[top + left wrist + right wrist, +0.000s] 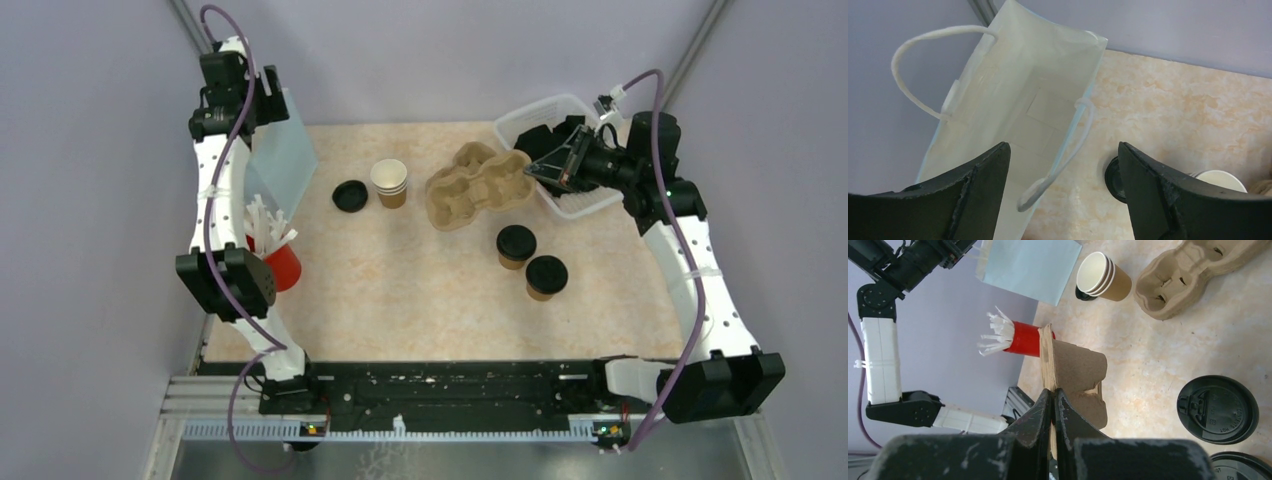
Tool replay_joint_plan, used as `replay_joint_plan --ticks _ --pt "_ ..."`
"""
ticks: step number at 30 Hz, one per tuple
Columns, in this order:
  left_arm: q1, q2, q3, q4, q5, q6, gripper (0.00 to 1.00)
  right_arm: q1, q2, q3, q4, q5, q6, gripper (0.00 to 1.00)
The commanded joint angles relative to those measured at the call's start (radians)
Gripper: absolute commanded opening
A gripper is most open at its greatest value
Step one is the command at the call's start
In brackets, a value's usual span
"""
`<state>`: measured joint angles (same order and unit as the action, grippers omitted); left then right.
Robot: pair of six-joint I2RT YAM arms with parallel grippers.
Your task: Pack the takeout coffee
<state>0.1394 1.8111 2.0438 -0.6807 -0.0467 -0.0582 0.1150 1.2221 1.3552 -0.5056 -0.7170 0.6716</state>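
Note:
Two takeout coffee cups, kraft brown with black lids, stand side by side right of the table's middle (516,246) (547,277); their lids (1218,409) (1243,467) also show in the right wrist view. My right gripper (1053,392) is shut on the thin edge of a brown cardboard carrier (1078,370), held up off the table near the clear bin (545,165). My left gripper (1064,165) hangs open over the mouth of a pale blue paper bag (1018,100) at the back left (265,90), with only the bag's near handle loop between its fingers, untouched.
Another cardboard carrier (478,185) lies at the back middle. A stack of open cups (389,182) and a loose black lid (350,196) sit beside it. A red cup of white sticks (275,255) stands at the left edge. A clear plastic bin (575,205) is at the back right.

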Motion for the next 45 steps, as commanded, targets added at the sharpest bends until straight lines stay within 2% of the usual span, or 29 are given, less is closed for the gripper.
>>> replay_joint_plan --ticks 1,4,7,12,15,19,28,32,38,45 --pt "0.003 0.028 0.059 0.065 -0.026 0.049 0.81 0.008 -0.036 0.006 0.058 -0.024 0.031 0.00" --pt "0.002 0.060 0.083 0.093 -0.046 0.049 0.58 0.008 -0.037 0.010 0.042 -0.024 0.031 0.00" --pt "0.002 0.090 0.122 0.094 -0.023 0.049 0.27 0.008 -0.041 0.026 0.013 -0.017 0.022 0.00" --pt "0.003 0.078 0.143 0.254 0.040 0.049 0.00 0.008 -0.042 0.041 -0.012 -0.001 0.014 0.00" --pt "0.003 0.075 0.182 0.366 0.041 0.046 0.00 0.008 -0.046 0.035 -0.008 0.001 0.025 0.00" --pt "0.000 0.074 0.206 0.514 0.137 0.047 0.00 0.008 -0.064 0.025 -0.019 0.016 0.027 0.00" --pt "-0.033 0.044 0.334 0.663 0.389 -0.106 0.00 0.008 -0.106 0.019 -0.008 0.057 0.044 0.00" --pt "-0.051 -0.029 0.311 0.673 0.508 -0.223 0.00 0.009 -0.103 0.119 -0.042 0.100 0.017 0.00" --pt "-0.053 -0.188 0.257 0.585 0.615 -0.328 0.00 0.008 -0.119 0.389 -0.275 0.298 -0.133 0.00" --pt "-0.080 -0.415 0.043 0.557 0.628 -0.339 0.00 0.008 -0.202 0.460 -0.330 0.389 -0.178 0.00"
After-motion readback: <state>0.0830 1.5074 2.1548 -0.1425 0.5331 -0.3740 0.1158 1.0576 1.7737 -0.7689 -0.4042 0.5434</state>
